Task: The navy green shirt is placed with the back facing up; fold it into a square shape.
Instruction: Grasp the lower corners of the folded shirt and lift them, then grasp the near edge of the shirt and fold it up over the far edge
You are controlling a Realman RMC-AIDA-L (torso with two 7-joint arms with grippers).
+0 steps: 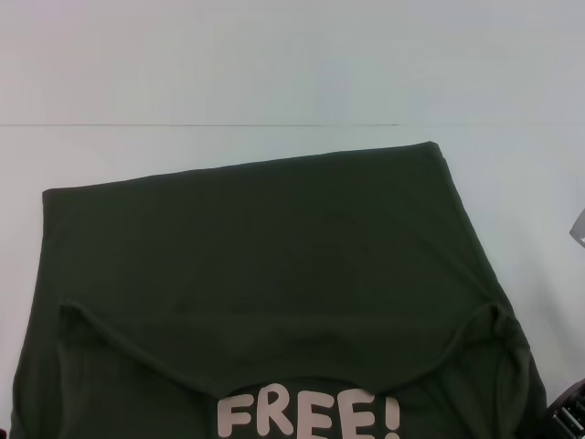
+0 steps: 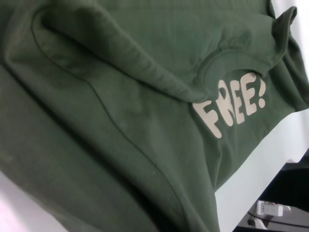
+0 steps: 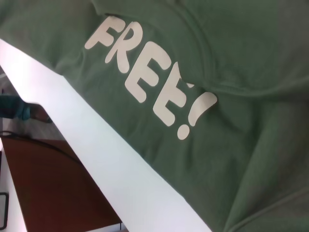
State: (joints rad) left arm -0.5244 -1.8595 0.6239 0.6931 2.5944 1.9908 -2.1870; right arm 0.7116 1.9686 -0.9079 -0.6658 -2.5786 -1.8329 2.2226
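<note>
The navy green shirt [image 1: 265, 256] lies spread over the white table [image 1: 274, 73] and fills most of the head view. Its far part is plain. Across the near part runs a curved fabric edge [image 1: 274, 389], and below it the pale "FREE!" lettering [image 1: 309, 416] faces up. The lettering [image 2: 234, 104] also shows in the left wrist view beside a raised fold [image 2: 120, 53], and the lettering [image 3: 149, 79] in the right wrist view lies flat near the table's front edge. A dark bit of my right gripper [image 1: 571, 416] shows at the near right corner, off the shirt. My left gripper is out of view.
The white table's front edge [image 3: 101, 159] runs close to the shirt's near side, with brown floor [image 3: 63, 193] beyond it. A grey object [image 1: 578, 224] pokes in at the right edge. A thin seam [image 1: 183, 125] crosses the table behind the shirt.
</note>
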